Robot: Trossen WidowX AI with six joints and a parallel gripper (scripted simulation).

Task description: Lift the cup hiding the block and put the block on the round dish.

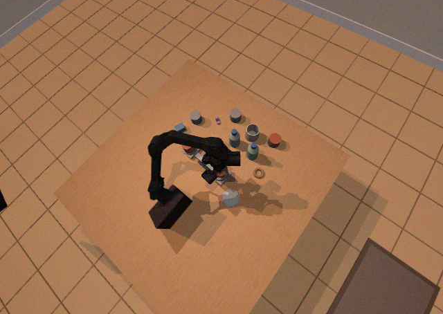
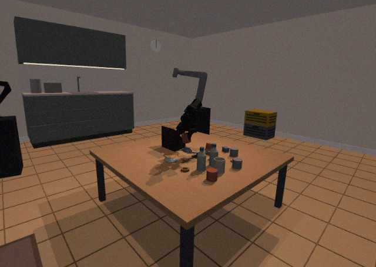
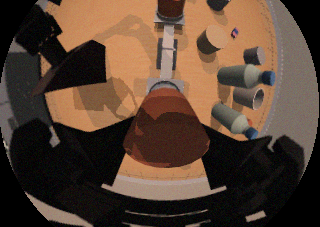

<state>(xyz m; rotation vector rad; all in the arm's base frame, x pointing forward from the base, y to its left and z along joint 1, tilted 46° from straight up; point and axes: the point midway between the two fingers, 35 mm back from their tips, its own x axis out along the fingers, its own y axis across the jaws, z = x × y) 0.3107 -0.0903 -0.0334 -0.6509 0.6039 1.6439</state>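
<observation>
"What do the jaws have?"
"They pinch a red-brown cup (image 1: 221, 173) (image 2: 185, 137) (image 3: 166, 129), up above one end of the balance (image 1: 197, 156) (image 2: 186, 150) (image 3: 168, 34)."
"And the other cup (image 1: 188, 149) (image 2: 209, 145) (image 3: 171, 3)?"
"It sits on the far end."
"Where's the block?"
"On the worktop, near the far end of the balance."
"And the round dish (image 1: 230, 198) (image 2: 170, 160)?"
"On the worktop (image 1: 118, 182) (image 2: 182, 197) (image 3: 120, 24), near the end under the held cup. Two bottles with blue caps stand off to the side."

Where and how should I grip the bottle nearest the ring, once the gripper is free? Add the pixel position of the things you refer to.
Probably around the body of the bottle (image 1: 252, 152) (image 2: 201, 162) (image 3: 230, 117), below its cap, coming in low from the side facing the ring (image 1: 254, 174) (image 2: 184, 170): it stands upright and round, with the other bottle (image 1: 234, 139) (image 2: 213, 157) (image 3: 239, 76) crowding its opposite side.
</observation>
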